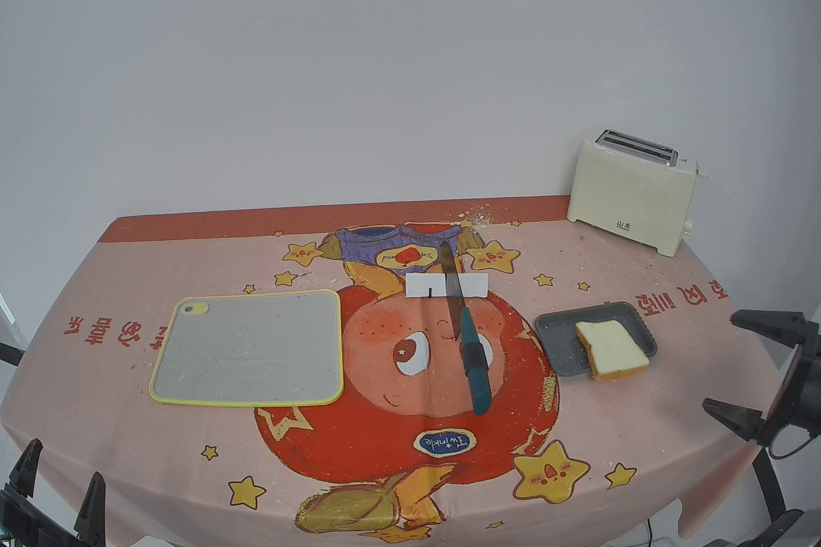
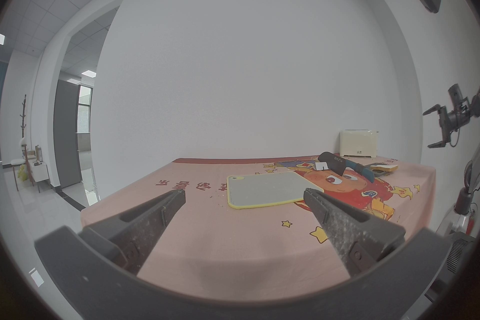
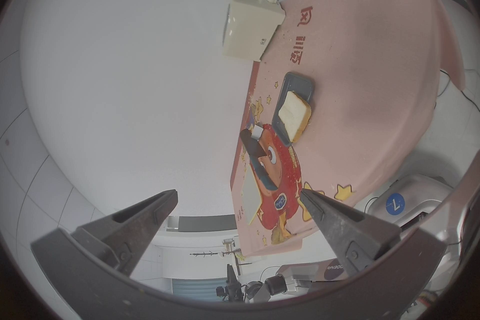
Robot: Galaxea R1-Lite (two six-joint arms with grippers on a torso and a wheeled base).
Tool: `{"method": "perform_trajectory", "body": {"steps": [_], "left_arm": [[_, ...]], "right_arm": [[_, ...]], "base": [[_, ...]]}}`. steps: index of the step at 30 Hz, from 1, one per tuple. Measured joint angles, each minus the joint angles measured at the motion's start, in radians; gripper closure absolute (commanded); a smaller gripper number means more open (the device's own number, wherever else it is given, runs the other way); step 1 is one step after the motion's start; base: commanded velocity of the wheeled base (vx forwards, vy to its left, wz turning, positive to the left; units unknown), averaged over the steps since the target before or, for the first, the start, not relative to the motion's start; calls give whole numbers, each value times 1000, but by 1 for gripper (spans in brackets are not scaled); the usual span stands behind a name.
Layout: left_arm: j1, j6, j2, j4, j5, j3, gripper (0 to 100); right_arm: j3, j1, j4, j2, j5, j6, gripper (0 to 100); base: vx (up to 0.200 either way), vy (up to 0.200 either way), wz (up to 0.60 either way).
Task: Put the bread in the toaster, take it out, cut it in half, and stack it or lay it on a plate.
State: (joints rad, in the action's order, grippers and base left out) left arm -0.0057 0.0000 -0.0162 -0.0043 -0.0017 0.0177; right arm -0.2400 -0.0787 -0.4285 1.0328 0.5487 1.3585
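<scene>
One slice of bread point(image 1: 611, 348) lies on a dark grey plate point(image 1: 554, 335), just to the robot's right of the knife point(image 1: 464, 339), with its near side reaching over the plate's rim. The knife lies in the middle of the bench point(image 1: 128, 420), teal handle toward the robot and blade propped across a small white rest point(image 1: 475, 285). Farther back than the knife and well to its right, the cream toaster point(image 1: 633, 190) stands upright at the far corner. To the knife's left, apart from it, a grey cutting board point(image 1: 248, 348) with a yellow-green rim lies flat. Pale crumbs speckle the cartoon cloth point(image 1: 410, 403) beyond the knife's tip.

The left gripper point(image 1: 62, 467) hangs at the near left corner, well away from the knife, its jaws spread wide and holding nothing. The right gripper point(image 1: 725, 362) hovers off the right edge, on the far side of the plate from the knife. It is turned on its side, and its jaws are also wide apart and hold nothing.
</scene>
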Motion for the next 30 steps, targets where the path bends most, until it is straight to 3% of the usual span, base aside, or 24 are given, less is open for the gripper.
{"method": "perform_trajectory", "body": {"steps": [9,14,30], "left_arm": [[0,0,0,0,0,0,0],[0,0,0,0,0,0,0],[0,0,0,0,0,0,0]], "right_arm": [[130,-8,-497,351,10,-27,0],[197,-12,-704,550,8,-31,0],[175,-16,-751,732,11,-31,0]], "base": [[0,0,0],[0,0,0],[0,0,0]]}}
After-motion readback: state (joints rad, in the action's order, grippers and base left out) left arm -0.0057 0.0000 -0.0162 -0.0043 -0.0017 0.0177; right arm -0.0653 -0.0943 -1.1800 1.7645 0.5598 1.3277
